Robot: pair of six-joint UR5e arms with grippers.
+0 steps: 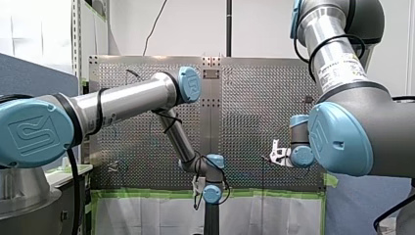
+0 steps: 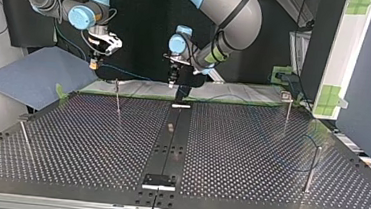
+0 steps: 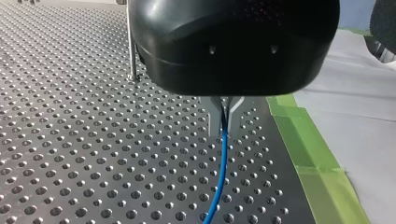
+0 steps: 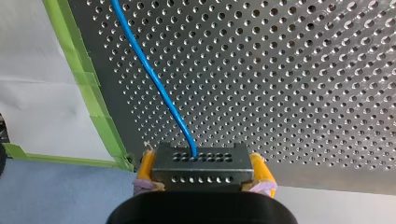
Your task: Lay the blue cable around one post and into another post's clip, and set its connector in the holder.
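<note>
Silver arms — blue joint caps, black cables, yellow-padded right claw

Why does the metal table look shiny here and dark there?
Left wrist view: the table's hole rims glint, and the left gripper's black body hides much beyond the blue cable it pinches. Right wrist view: the table glares palest beyond the right gripper and its connector. Top view: it reads dark.

The front view looks from behind and above the arms, out over the perforated counter. The top view faces back at them from the opposite edge. Both wrist views sit close above the counter near its green tape and share the blue cable. The right one is just behind the connector.
</note>
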